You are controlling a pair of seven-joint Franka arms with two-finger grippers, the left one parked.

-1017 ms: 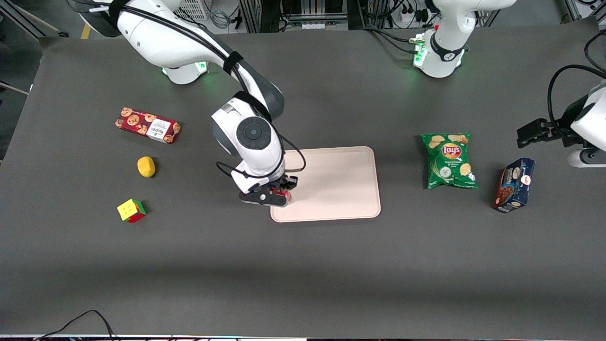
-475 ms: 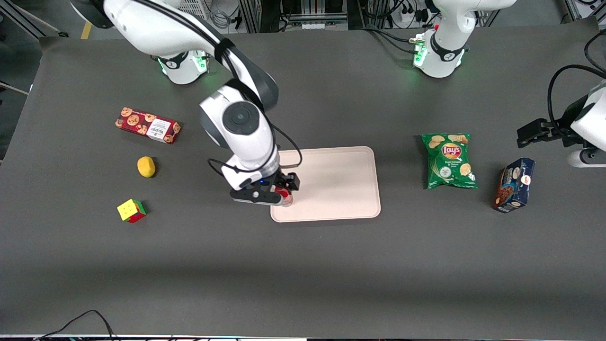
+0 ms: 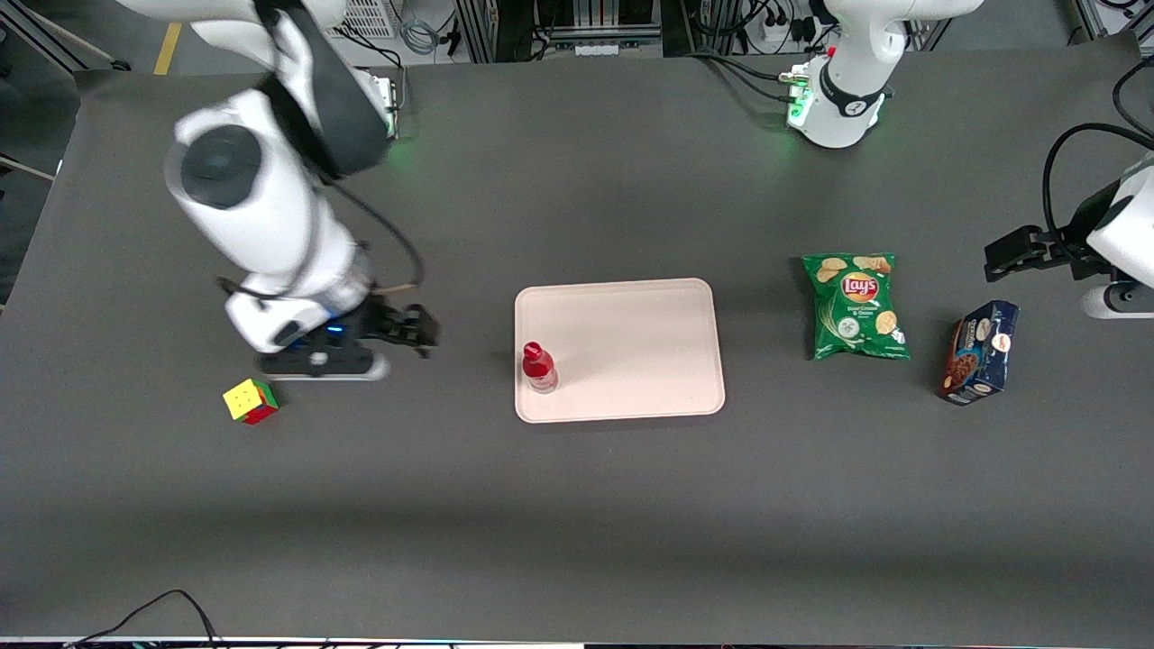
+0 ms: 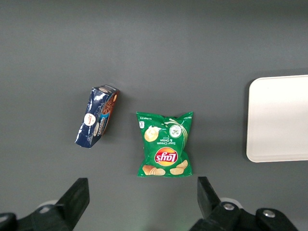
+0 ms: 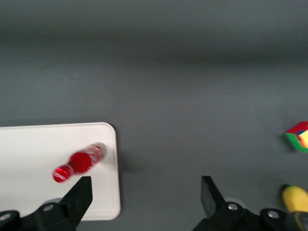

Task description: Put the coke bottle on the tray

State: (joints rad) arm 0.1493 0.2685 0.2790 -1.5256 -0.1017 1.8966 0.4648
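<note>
I read the gripper (image 3: 410, 329) as spread wide and holding nothing, raised over bare table (image 3: 577, 505) between the puzzle cube (image 3: 250, 400) and the tray (image 3: 631, 315). The coke bottle (image 3: 539, 367) stands upright on the tray at the edge closest to the gripper, well apart from its fingers (image 5: 74, 199). From the wrist I also see a yellow object (image 5: 294, 198) just beside the gripper.
</note>
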